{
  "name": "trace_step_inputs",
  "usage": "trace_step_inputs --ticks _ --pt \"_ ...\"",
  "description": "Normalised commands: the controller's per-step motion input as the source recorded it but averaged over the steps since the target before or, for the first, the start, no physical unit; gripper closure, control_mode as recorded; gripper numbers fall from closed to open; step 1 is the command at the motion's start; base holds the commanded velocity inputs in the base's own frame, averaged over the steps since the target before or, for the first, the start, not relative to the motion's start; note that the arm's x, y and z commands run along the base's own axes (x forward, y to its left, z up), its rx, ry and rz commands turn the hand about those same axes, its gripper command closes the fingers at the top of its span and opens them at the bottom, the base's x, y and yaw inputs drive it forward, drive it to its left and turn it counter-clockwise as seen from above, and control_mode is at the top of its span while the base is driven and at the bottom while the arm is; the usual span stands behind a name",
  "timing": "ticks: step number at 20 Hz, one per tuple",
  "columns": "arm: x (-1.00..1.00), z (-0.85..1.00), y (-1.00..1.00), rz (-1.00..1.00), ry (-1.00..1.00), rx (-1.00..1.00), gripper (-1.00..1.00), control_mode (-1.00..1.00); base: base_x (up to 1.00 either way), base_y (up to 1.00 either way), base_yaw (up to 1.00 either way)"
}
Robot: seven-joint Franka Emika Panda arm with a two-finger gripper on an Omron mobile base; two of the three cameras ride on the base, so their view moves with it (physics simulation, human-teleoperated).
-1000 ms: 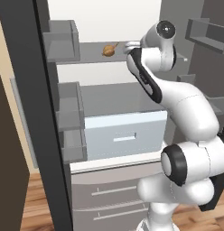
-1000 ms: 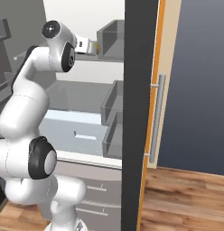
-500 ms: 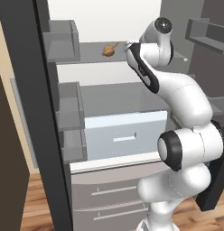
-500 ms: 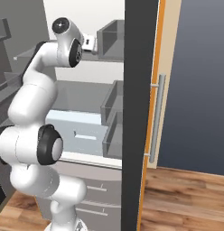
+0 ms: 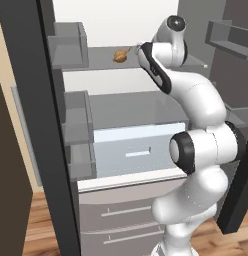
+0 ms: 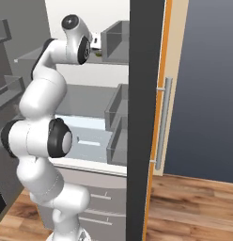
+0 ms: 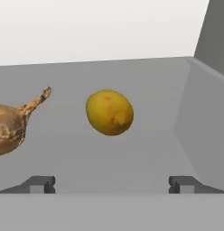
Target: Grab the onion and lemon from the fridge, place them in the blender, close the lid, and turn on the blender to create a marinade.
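Observation:
The fridge stands open. On its upper grey shelf lie the tan-brown onion and the yellow lemon. In the hand view the lemon sits straight ahead, a short way beyond the fingertips. The onion lies off to the left, its stem pointing up and right. My gripper is open with nothing between its fingers, and it touches neither fruit. In the left base view the gripper hovers at the shelf's front, just right of the onion.
A grey side wall rises close on the right in the hand view. Door bins hang on the left of the fridge. A pale blue drawer sits below the shelf. The dark door edge and its metal handle stand to the right.
The arm's upper links have risen and straightened while the hand stayed at the upper shelf. The jaws stay open and both fruits lie where they were.

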Motion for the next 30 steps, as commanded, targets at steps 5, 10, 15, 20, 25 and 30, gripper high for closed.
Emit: trace_step_inputs --ticks 5,10,15,20,25,30 --pt "0.43 -0.03 0.0 0.0 0.0 0.0 -1.0 -1.0 0.0 0.0 0.0" --pt "0.34 -0.06 0.0 0.0 0.0 0.0 -1.0 -1.0 0.0 0.0 0.0" --pt "0.21 -0.13 0.0 0.0 0.0 0.0 -1.0 -1.0 0.0 0.0 0.0" --pt "0.18 -0.13 0.0 0.0 0.0 0.0 -1.0 -1.0 0.0 0.0 0.0" --pt "0.12 -0.1 0.0 0.0 0.0 0.0 -1.0 -1.0 0.0 0.0 0.0" --pt "0.12 -0.08 0.0 0.0 0.0 0.0 -1.0 -1.0 0.0 0.0 0.0"
